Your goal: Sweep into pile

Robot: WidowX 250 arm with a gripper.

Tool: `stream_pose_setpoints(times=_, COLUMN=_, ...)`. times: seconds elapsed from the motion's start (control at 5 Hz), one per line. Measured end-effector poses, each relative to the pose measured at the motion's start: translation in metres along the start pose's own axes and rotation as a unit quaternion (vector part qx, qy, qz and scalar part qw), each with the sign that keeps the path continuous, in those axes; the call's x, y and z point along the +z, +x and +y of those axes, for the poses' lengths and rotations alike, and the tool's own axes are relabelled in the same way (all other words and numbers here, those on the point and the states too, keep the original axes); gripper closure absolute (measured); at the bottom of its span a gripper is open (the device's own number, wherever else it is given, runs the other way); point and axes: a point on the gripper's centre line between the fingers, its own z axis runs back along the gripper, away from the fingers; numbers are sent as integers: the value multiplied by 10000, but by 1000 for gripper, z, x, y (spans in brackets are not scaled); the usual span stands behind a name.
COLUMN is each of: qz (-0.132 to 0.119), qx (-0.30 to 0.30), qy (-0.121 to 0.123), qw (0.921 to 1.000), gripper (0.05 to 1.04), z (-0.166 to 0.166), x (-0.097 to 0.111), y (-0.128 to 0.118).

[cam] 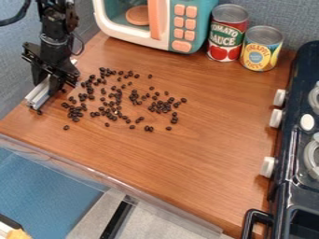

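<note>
Jaws clamped on pale bar point(40, 95), its long axis slanting lower-left to upper-right; dark beans point(132, 126) scattered on surface point(187, 154), off its view-right side, so I'd sweep that way.

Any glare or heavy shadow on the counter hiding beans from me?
Camera view: no glare hides the dark beans, which stand out against the evenly lit wood counter; no heavy shadow crosses them. Camera view, right side: the black stove is much darker than the wood, away from the beans.
</note>
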Motion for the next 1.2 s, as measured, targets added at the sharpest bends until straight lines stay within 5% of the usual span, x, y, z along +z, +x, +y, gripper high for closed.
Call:
stream_pose_setpoints(times=0.6, qz=-94, qx=-135, qy=-110, qw=9998, gripper=703, z=-12, x=3, y=0)
stream_pose_setpoints(times=1.2, qz=-94, qx=-465, qy=-465, qw=9978, gripper=703, z=-58, x=19, y=8)
